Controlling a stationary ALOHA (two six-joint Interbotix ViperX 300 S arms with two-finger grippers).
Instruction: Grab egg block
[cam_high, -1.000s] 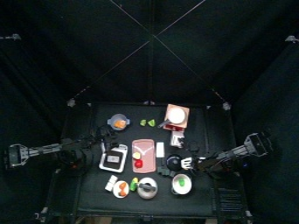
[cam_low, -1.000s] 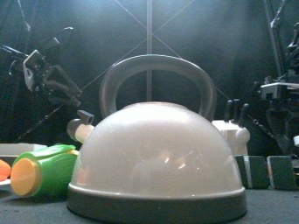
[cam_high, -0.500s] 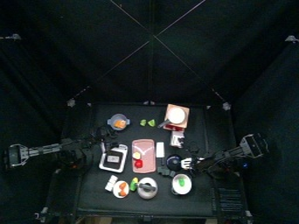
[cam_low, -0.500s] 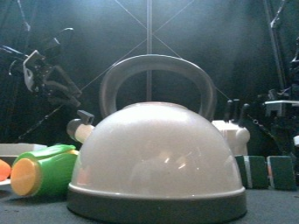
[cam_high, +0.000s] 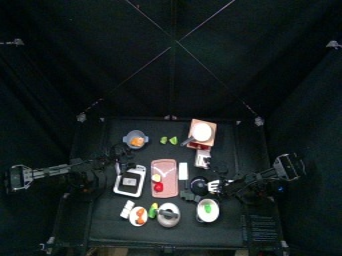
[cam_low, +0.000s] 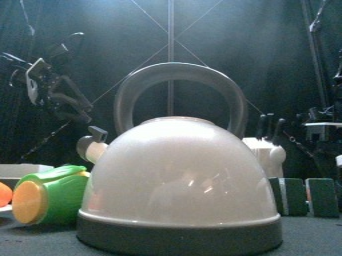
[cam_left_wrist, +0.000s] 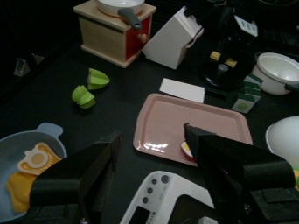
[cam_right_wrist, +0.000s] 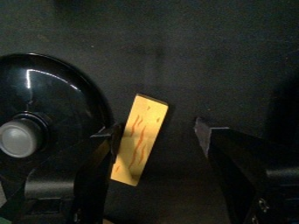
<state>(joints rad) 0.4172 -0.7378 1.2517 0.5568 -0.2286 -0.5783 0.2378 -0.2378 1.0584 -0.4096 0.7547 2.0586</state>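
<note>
Black table (cam_high: 112, 152) (crowded with toys) inside black curtains (cam_high: 267, 60)

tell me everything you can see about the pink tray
The pink tray is a flat rectangular dish with rounded corners and a low raised rim, glossy like plastic. It lies level on the black table, near its middle. A small yellowish piece rests on it, half hidden behind the left gripper's jaw. A white card lies just beyond one edge.

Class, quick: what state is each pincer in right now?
Left pincer: open, holding nothing.
Right pincer: open wide, holding nothing.
</note>
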